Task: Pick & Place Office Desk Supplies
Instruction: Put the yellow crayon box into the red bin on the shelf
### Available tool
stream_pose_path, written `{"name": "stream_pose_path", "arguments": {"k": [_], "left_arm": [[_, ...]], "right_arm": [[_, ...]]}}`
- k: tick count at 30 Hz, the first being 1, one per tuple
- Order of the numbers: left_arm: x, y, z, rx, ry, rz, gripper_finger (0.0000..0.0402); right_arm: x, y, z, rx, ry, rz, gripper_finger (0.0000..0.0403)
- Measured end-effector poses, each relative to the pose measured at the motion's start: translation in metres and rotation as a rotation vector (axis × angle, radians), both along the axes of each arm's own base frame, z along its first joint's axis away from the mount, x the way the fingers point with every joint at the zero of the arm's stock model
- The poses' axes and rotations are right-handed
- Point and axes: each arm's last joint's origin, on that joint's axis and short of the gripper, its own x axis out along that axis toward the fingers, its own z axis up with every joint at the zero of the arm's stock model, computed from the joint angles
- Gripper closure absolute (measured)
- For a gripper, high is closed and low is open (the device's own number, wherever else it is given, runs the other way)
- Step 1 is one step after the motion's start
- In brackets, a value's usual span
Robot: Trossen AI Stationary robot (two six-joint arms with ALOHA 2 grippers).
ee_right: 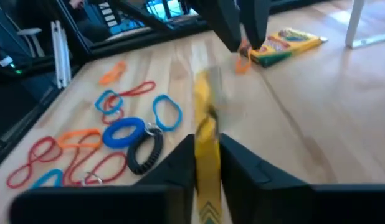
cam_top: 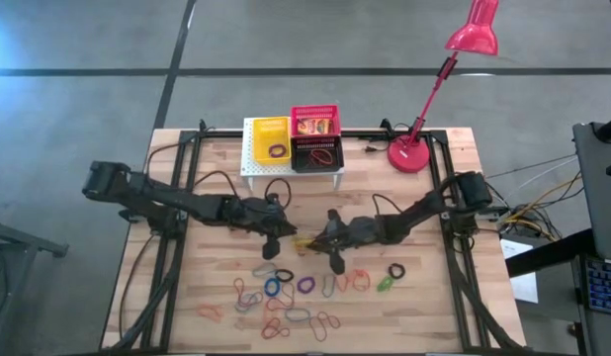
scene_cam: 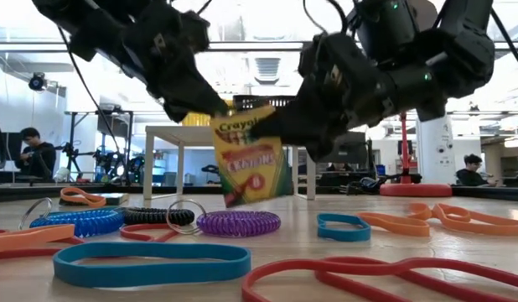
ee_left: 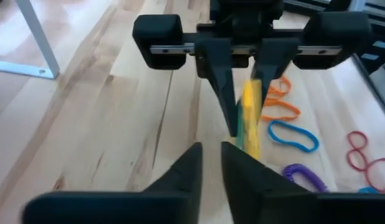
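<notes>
My right gripper (cam_top: pixel 320 240) is shut on a yellow-green crayon box (scene_cam: pixel 251 159) at mid-table, above the loops. My left gripper (cam_top: pixel 284 240) stands just left of the box with its fingers a narrow gap apart (ee_left: pixel 211 155) and nothing between them. I cannot tell whether it touches the box's top corner. A second crayon box (ee_right: pixel 286 46) lies flat on the table beyond the left gripper. Several coloured elastic loops (cam_top: pixel 286 297) and coiled bands (scene_cam: pixel 238 222) lie on the near half of the table. My right gripper pinches the crayon box by its upper end (ee_left: pixel 250 93) between its two fingers, one on each flat face. The fingers slant down from the table's right. The box hangs tilted below the fingertips (ee_left: pixel 227 106).
A white stand at the far middle carries a yellow basket (cam_top: pixel 269 138), a red basket (cam_top: pixel 315 121) and a black basket (cam_top: pixel 317 153). A red desk lamp (cam_top: pixel 414 153) stands at the far right. Bare wood shows at the table's left and right sides.
</notes>
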Motion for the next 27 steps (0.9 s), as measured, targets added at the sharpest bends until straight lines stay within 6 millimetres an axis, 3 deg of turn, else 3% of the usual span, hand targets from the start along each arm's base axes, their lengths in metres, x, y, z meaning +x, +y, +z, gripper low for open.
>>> {"name": "stream_pose_path", "arguments": {"k": [3,10,15,21,27], "left_arm": [[-0.010,0.001,0.013,0.000,-0.002,0.000,0.0296],[-0.042,-0.002,0.026,-0.034,0.049,-0.007,0.0249],[-0.048,-0.014,0.008,-0.038,-0.099,-0.042,0.0246],[-0.052,-0.015,-0.012,-0.021,-0.315,0.000,0.0245],[-0.049,-0.016,-0.023,-0.032,-0.391,-0.005,0.0236]], "right_arm": [[-0.002,0.002,0.006,-0.013,-0.013,-0.004,0.0379],[-0.002,0.011,0.010,-0.088,-0.040,-0.126,0.0360],[0.001,0.016,0.015,-0.131,-0.073,-0.143,0.0364],[0.005,0.019,0.024,-0.146,-0.132,-0.137,0.0366],[0.008,0.019,0.027,-0.149,-0.142,-0.133,0.0361]]}}
